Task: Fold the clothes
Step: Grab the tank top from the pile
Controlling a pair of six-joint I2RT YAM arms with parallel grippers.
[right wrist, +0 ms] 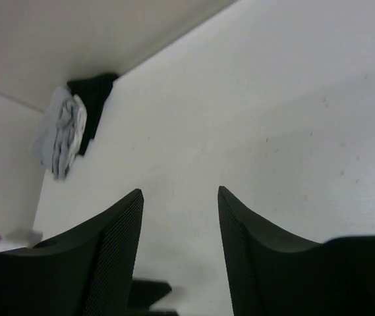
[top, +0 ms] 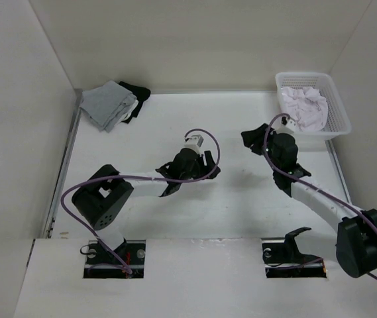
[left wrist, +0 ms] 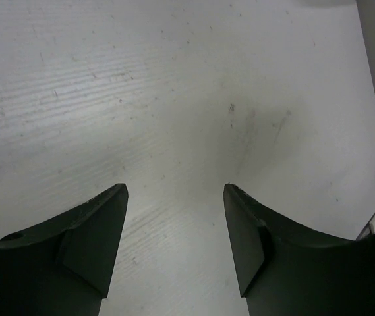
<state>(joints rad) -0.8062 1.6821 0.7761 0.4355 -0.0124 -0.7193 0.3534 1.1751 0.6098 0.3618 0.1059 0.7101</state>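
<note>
The clothes (top: 305,106), a crumpled white garment, lie bunched in a white basket (top: 340,111) at the table's back right. They appear only in the top view. My right gripper (top: 251,140) (right wrist: 180,191) hovers over bare table to the left of the basket, open, with nothing between its fingers. Near the table's middle, my left gripper (top: 209,165) (left wrist: 176,187) also stands open and empty above the white tabletop, well apart from the clothes.
A folded grey garment (top: 108,104) (right wrist: 60,131) lies at the back left corner, with a black garment (top: 135,90) (right wrist: 93,99) at its right side. White walls close in the table on three sides. A dark part of the left arm (right wrist: 146,291) shows low in the right wrist view.
</note>
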